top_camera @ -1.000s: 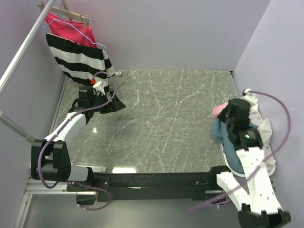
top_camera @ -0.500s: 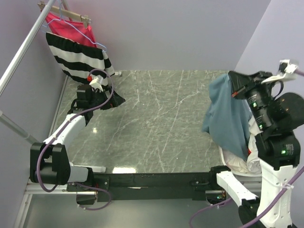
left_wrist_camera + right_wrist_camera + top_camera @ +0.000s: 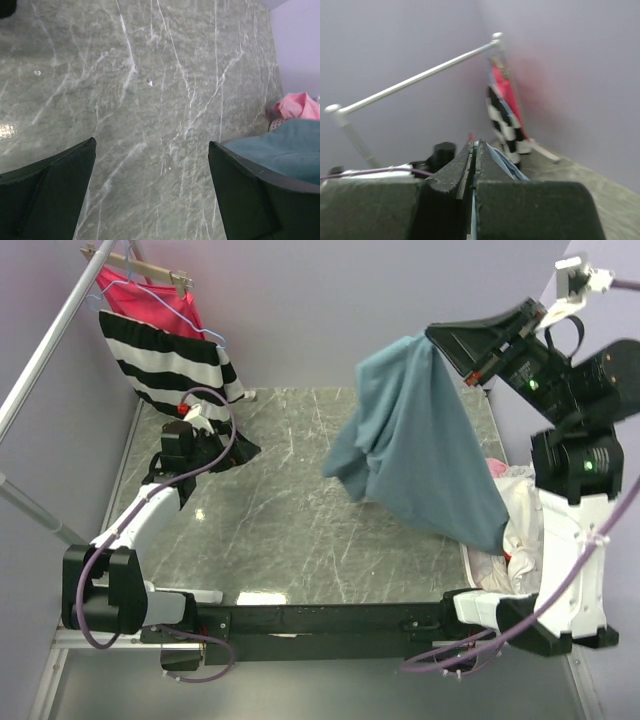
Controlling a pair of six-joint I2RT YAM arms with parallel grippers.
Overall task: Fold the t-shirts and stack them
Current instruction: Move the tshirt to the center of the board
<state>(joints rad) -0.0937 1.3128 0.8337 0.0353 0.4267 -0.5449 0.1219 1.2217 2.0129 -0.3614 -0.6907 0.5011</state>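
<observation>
My right gripper (image 3: 436, 335) is raised high over the table's right half and shut on a slate-blue t-shirt (image 3: 420, 440), which hangs from it down to a pile of clothes (image 3: 515, 520) at the right edge. In the right wrist view the jaws (image 3: 475, 145) pinch a thin fold of blue cloth (image 3: 502, 162). My left gripper (image 3: 235, 455) is open and empty, low over the table at the far left. In the left wrist view its fingers (image 3: 50, 190) frame bare marble, with the blue shirt (image 3: 285, 150) at the right edge.
A black-and-white striped garment (image 3: 165, 355) and a red-pink garment (image 3: 145, 295) hang on a rack (image 3: 50, 340) at the back left, near my left arm. Pink and white clothes lie in the pile at the right. The marble table (image 3: 320, 500) is walled by lilac panels.
My right gripper has lifted the blue shirt out of the pile and swung it up and left over the table. My left arm has barely moved.
</observation>
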